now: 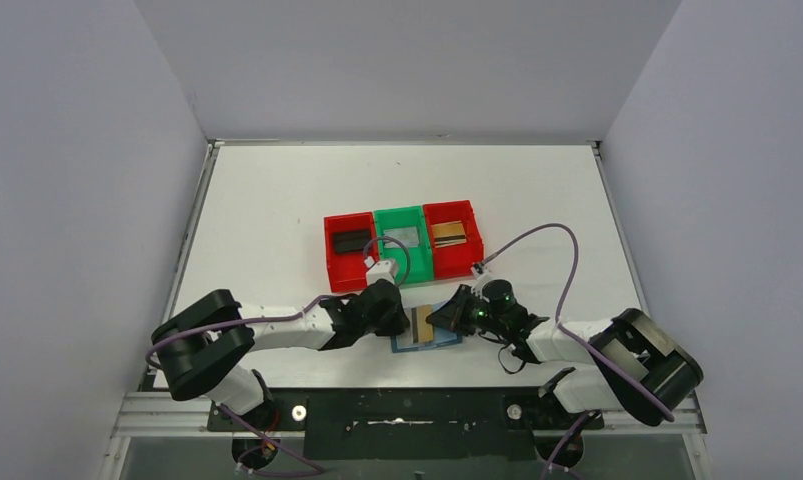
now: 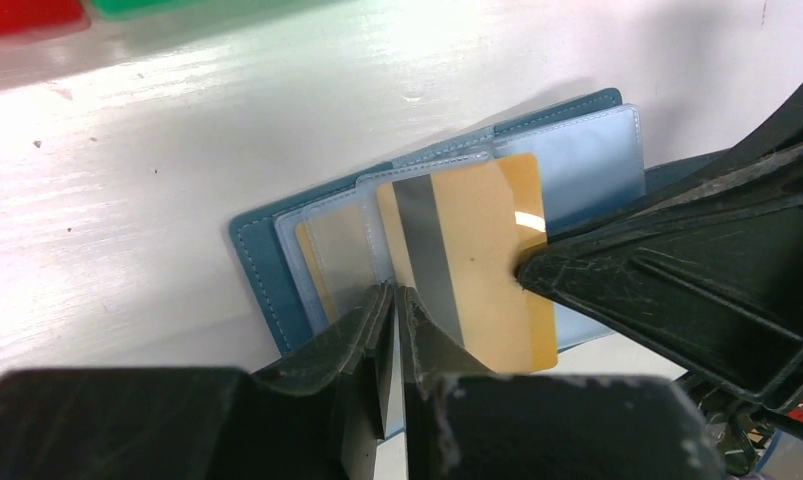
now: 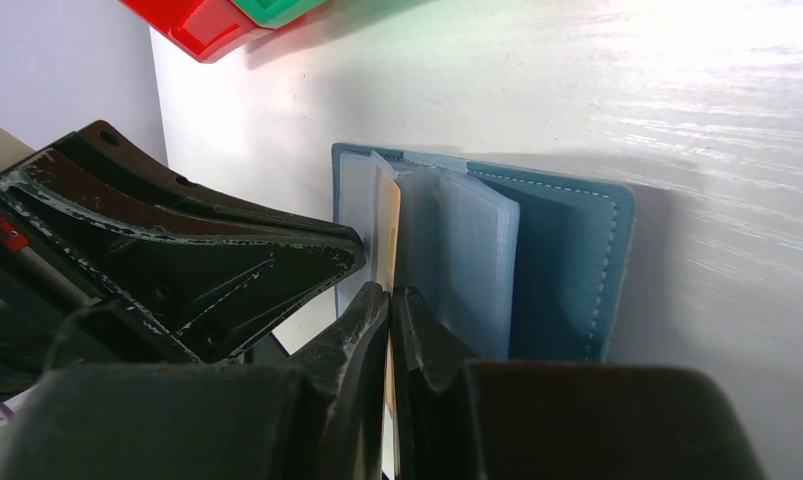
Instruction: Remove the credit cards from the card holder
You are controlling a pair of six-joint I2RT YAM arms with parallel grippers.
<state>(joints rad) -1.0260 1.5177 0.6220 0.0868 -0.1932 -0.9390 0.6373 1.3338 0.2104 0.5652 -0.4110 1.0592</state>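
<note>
The teal-blue card holder (image 1: 447, 341) lies open on the white table between my two grippers, its clear pockets fanned up (image 2: 587, 160) (image 3: 477, 260). A gold-brown credit card (image 2: 487, 260) with a grey stripe sticks partway out of one pocket. My left gripper (image 2: 395, 290) (image 1: 405, 322) is shut on a clear pocket sleeve of the card holder. My right gripper (image 3: 390, 290) (image 1: 447, 318) is shut on the edge of that gold card (image 3: 389, 225); its fingers (image 2: 627, 270) come in from the right in the left wrist view. Another gold-brown card (image 2: 310, 262) shows inside a pocket further left.
Three bins stand in a row just behind the card holder. The left red bin (image 1: 333, 262) holds a black card (image 1: 351, 241), the green bin (image 1: 419, 262) a silver-grey card (image 1: 402, 236), the right red bin (image 1: 471, 252) a gold-brown card (image 1: 449, 232). Grey walls enclose the table.
</note>
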